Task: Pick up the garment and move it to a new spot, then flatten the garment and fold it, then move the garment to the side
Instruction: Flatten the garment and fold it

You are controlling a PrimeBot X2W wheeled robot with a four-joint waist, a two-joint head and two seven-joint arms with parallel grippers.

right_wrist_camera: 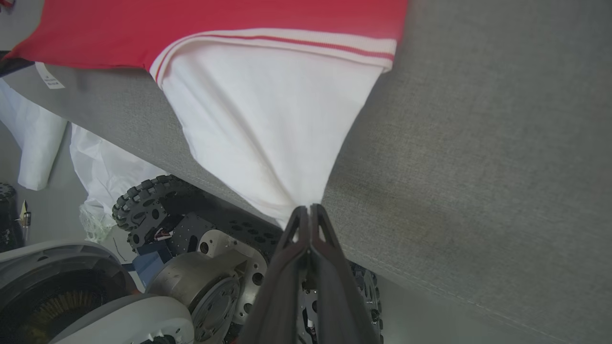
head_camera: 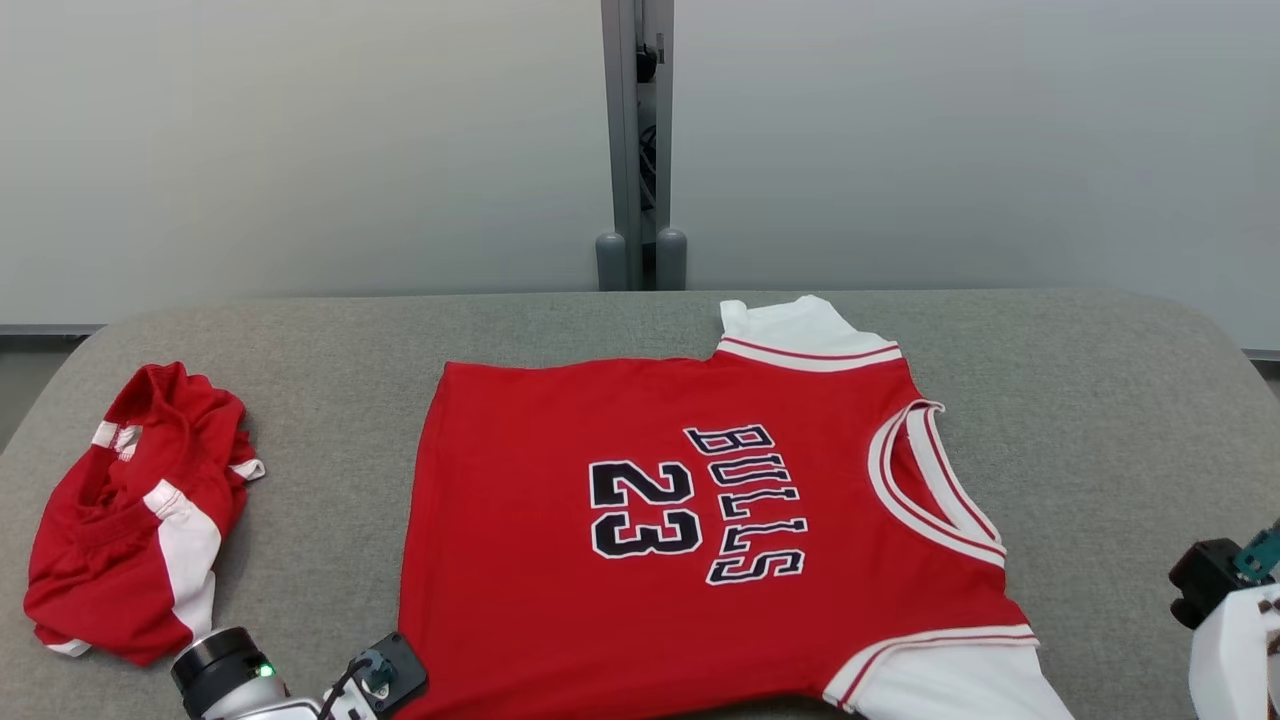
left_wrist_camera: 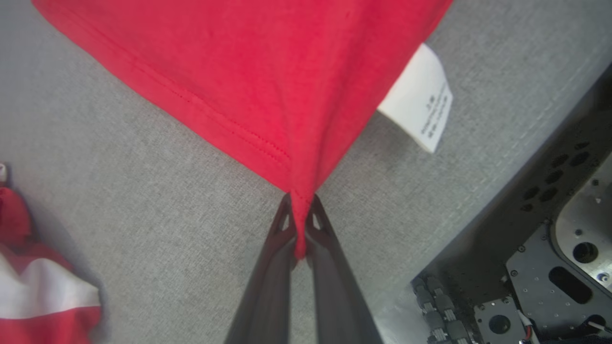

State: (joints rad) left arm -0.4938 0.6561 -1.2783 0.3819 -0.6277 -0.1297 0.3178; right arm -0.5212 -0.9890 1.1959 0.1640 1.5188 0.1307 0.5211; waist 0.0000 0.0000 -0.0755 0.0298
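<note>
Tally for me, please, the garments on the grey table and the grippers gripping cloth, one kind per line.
Garments: 2, the spread red jersey and the crumpled red-and-white garment.
Grippers: 2, the left gripper shut on the jersey's red hem corner, and the right gripper shut on its white sleeve.
Total: 4.

We are looking across a grey fabric table point(head_camera: 1100, 400) with rounded corners towards pale wall panels point(head_camera: 300, 150), which are meeting at a grey upright post point(head_camera: 622, 130) (two rounded caps point(head_camera: 611, 260) at its foot). Soft, even light is falling; crumpled white sheets point(right_wrist_camera: 105, 172) are lying on the floor point(right_wrist_camera: 52, 215).
</note>
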